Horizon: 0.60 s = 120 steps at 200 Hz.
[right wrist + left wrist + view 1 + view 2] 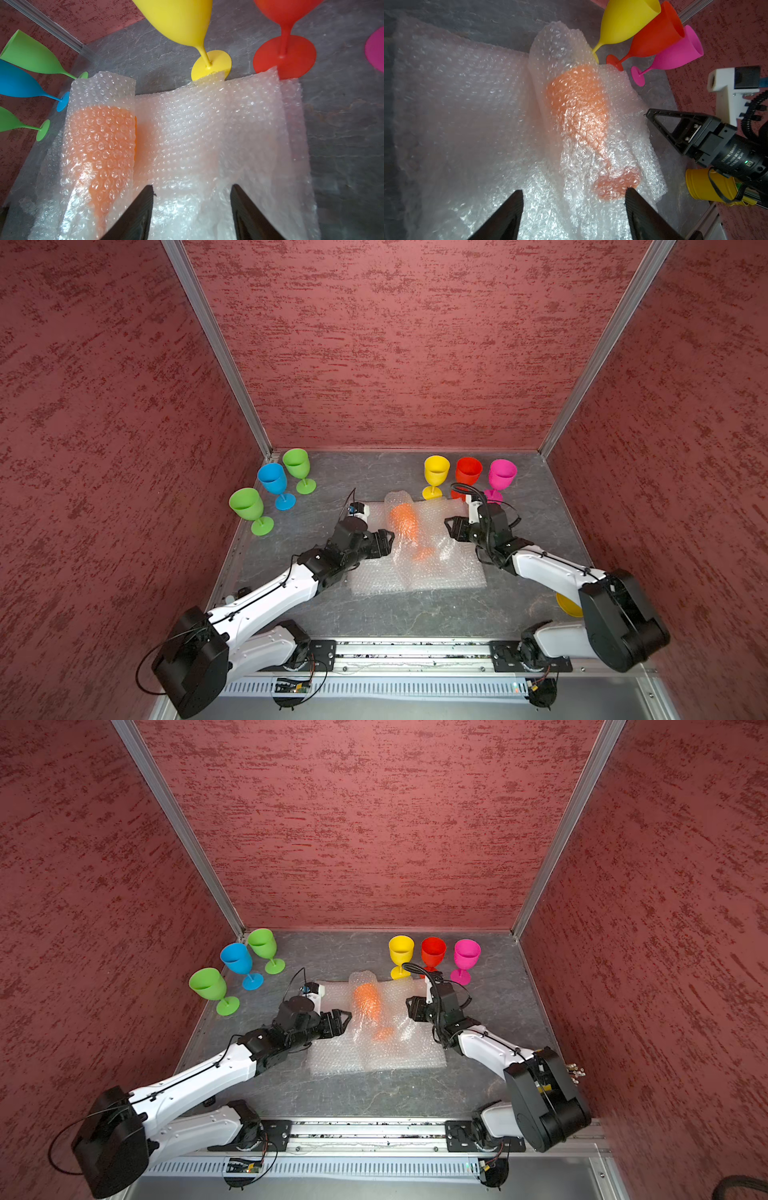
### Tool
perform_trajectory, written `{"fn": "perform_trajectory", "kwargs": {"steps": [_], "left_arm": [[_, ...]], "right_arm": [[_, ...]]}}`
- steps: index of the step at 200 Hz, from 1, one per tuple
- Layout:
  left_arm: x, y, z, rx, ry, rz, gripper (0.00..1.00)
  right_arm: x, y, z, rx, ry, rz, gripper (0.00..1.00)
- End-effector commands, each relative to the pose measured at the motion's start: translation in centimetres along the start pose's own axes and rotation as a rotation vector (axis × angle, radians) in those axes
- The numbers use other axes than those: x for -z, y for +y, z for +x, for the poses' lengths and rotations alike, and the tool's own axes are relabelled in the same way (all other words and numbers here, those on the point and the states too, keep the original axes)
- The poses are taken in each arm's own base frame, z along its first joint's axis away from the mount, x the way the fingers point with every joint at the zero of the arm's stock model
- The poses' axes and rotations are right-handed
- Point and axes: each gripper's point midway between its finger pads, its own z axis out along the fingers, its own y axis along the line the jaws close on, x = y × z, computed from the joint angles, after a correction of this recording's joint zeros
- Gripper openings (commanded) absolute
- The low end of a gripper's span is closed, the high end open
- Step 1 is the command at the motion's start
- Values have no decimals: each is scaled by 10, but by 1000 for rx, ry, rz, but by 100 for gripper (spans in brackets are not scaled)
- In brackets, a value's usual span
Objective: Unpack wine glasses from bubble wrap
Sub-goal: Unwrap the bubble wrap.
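- The orange glass [404, 522] lay on its side in the middle of the desk [415, 616]. Its cup pointed to the far side and its round foot to the near side.
- The bubble wrap [419, 572] was wrapped over the orange glass, so the glass looked pale and fuzzy through the bubbles.
- More of the wrap lay flat on the desk, under the glass and out to the left and right of it.
- The left fingers [506, 214] were spread wide apart, just left of the wrapped glass and near its foot. They had hold of nothing, and the wrap lay below them.
- The right fingers [141, 209] were spread apart too, just right of the wrapped glass and over the flat part of the wrap. They had hold of nothing.
- At the far left three glasses stood up: the near green glass [246, 504], the blue glass [272, 477] and the far green glass [296, 463].
- At the far right three more stood in a row: the yellow glass [436, 470], the red glass [468, 470] and the pink glass [502, 475].
- In the right wrist view the far edge of the wrap reached the feet of the yellow and red glasses.
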Motion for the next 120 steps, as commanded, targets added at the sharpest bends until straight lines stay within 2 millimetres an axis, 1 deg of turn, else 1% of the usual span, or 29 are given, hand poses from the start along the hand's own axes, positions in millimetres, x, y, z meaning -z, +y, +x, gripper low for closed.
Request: {"fn": "perform_trajectory", "kwargs": {"steps": [1,23,36,42,62,77,83,98,120], "left_arm": [[-4,1,7,-41,72,-23,78],[-11,-7,8,-35,112,-1,79],[-14,-13,8,-26,128,23,80],[-15,-17,7,-27,133,32,81],[-13,-19,4,-28,135,27,81],[-10,-17,3,-28,128,23,80],[-10,-15,2,-27,126,19,80],[-11,-13,4,-15,141,20,80],[-15,-12,8,8,167,38,81]], "right_arm": [[0,-4,-3,11,14,36,61],[-7,-16,3,25,49,101,61],[-10,-19,5,18,61,113,61],[-10,-19,3,15,55,116,60],[-1,-13,-9,14,6,106,55],[10,-17,-19,25,-46,146,49],[14,-20,-22,27,-64,163,48],[16,-21,-18,33,-57,162,48],[2,-14,-3,25,19,105,55]]}}
